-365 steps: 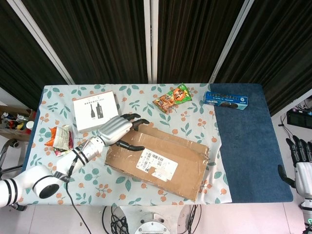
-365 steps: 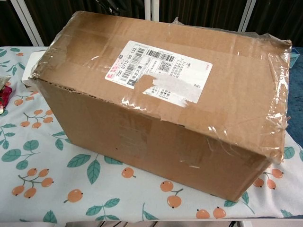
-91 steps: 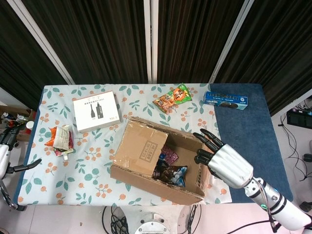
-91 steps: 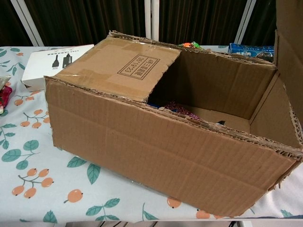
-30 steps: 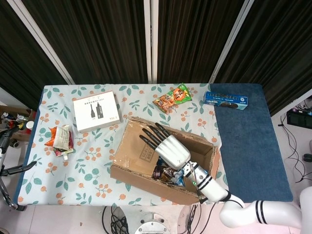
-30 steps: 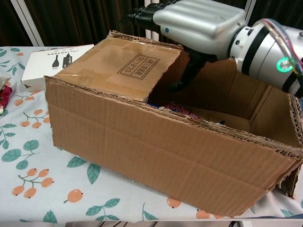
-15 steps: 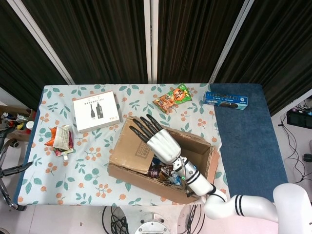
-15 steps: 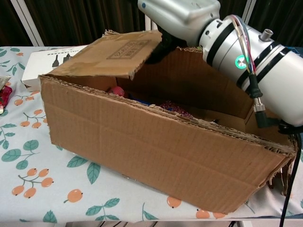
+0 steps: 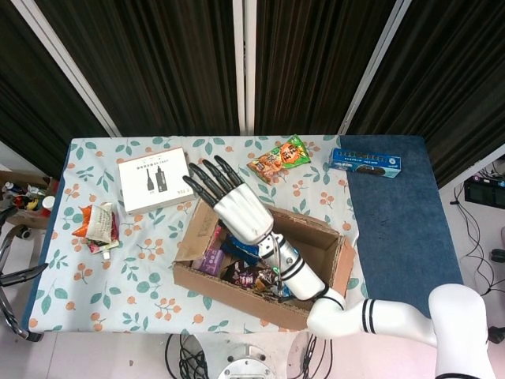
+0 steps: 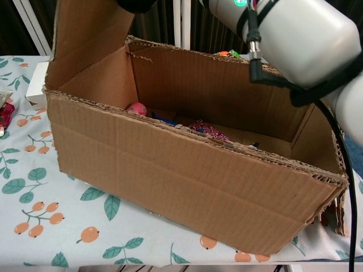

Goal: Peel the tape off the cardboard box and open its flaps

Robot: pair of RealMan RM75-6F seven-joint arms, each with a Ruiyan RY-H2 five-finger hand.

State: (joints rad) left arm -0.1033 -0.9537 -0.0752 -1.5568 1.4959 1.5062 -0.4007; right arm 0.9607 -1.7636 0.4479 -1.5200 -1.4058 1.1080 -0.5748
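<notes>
Cardboard box (image 9: 260,268) sitting low centre of the frame on the flowered bench (image 9: 150,237), top agape, snack packets showing inside; right hand (image 9: 225,201) spread flat, holding nothing, backing the left flap (image 10: 85,39) upright (presumably to fold it outward); left hand partly in sight at the left edge of the head view.

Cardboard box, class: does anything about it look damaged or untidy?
Yes. The cardboard box has ragged, torn top edges, most frayed at its near right corner in the chest view. Its left flap stands up beside the right hand, whose fingers are spread.
</notes>
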